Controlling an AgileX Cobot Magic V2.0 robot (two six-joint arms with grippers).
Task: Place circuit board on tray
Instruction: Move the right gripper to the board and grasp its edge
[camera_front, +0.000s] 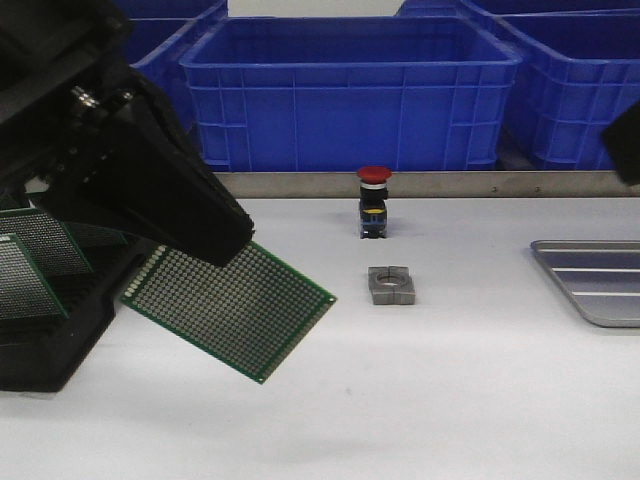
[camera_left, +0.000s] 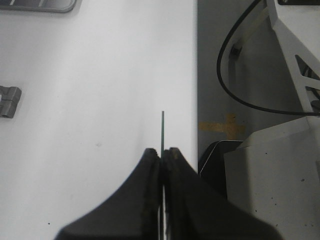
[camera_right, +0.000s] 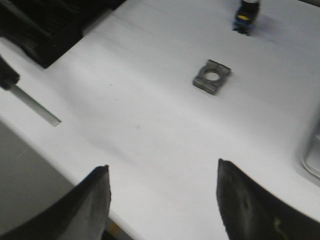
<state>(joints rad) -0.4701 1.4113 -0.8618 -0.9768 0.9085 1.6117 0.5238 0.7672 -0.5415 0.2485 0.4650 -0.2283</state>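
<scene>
My left gripper (camera_front: 215, 245) is shut on a green perforated circuit board (camera_front: 232, 306) and holds it tilted above the white table at the left. In the left wrist view the board (camera_left: 163, 131) shows edge-on, pinched between the shut fingers (camera_left: 150, 165). The silver-grey ribbed tray (camera_front: 595, 282) lies at the table's right edge, apart from the board; a corner of the tray (camera_left: 37, 5) shows in the left wrist view and its rim (camera_right: 312, 162) in the right wrist view. My right gripper (camera_right: 163, 172) is open and empty above the table's front part.
A black slotted rack (camera_front: 45, 320) with more green boards (camera_front: 30, 260) stands at the left. A red-topped push button (camera_front: 374, 203) and a grey metal bracket (camera_front: 391, 285) sit mid-table. Big blue crates (camera_front: 350, 90) line the back. The table's front edge (camera_left: 195, 75) is near.
</scene>
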